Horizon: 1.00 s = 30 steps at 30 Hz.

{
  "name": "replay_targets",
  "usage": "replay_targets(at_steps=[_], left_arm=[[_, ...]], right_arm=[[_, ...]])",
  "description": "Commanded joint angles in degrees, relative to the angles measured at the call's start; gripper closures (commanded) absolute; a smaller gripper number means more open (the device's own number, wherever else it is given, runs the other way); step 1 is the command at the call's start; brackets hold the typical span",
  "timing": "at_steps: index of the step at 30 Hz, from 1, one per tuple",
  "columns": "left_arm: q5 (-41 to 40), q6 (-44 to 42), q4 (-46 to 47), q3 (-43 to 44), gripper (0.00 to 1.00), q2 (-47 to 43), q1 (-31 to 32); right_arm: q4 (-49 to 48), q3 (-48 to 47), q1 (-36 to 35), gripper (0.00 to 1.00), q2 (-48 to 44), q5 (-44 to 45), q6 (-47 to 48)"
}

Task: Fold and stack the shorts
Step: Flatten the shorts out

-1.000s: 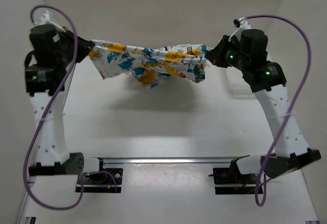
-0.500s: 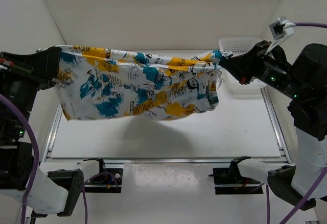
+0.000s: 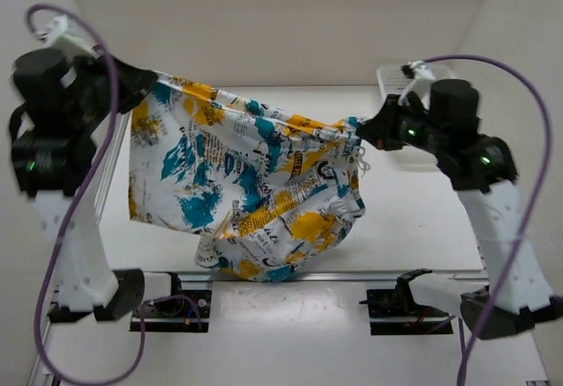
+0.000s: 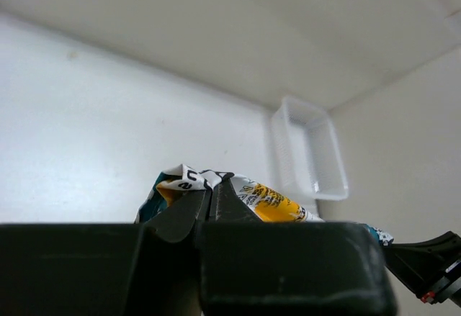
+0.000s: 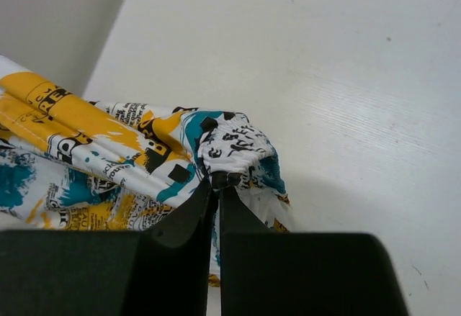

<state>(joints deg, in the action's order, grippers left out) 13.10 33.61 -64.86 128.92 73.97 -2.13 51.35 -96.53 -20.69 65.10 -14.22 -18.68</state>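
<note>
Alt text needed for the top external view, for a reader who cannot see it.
Printed shorts hang spread between the two arms, the left claw shut on one upper corner and the right claw on the other. A white basket sits behind the right arm.

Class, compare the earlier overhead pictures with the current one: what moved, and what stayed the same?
The shorts, a bunched band strung between the arms a second ago, have opened into a broad hanging sheet, its lower edge sagging toward the arm bases. Unchanged: left gripper and right gripper stay shut on the upper corners; nothing released.
</note>
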Motion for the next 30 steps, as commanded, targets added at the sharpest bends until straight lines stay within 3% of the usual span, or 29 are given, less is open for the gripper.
replay_targets(at_steps=[1, 9, 14, 19, 20, 23, 26, 30], left_arm=[[-10.2, -3.9, 8.3, -5.4, 0.90, 6.8, -2.4], [-11.0, -6.4, 8.3, -7.5, 0.90, 26.7, 1.5], [-11.0, -6.4, 8.3, -4.8, 0.90, 31.1, 1.5], [-11.6, -6.4, 6.9, 4.8, 0.90, 35.4, 1.5], [-11.6, -6.4, 4.4, 11.9, 0.90, 37.4, 0.9], [-9.8, -6.4, 2.8, 22.0, 0.90, 37.4, 0.2], [-7.8, -5.8, 5.2, 20.3, 0.90, 31.4, -2.3], [-6.7, -5.8, 6.4, 15.8, 0.90, 23.1, -3.4]], right_arm=[[-0.1, 7.7, 2.5, 0.99, 4.8, 14.7, 2.6], [-12.9, 7.5, 3.8, 0.99, 29.7, 13.2, 1.2], [-13.7, 0.2, 4.9, 0.99, 40.5, 12.4, 0.6], [-13.7, -7.8, 5.0, 0.99, 42.2, 10.5, -1.1], [-13.2, -11.4, 5.0, 0.99, 42.2, 10.0, -1.1], [-13.2, -16.0, 5.0, 0.99, 39.9, 9.5, -1.1], [-13.7, -18.3, 5.0, 0.99, 35.5, 9.5, -1.6], [-15.6, -13.1, 5.0, 0.99, 26.4, 9.5, -1.6]])
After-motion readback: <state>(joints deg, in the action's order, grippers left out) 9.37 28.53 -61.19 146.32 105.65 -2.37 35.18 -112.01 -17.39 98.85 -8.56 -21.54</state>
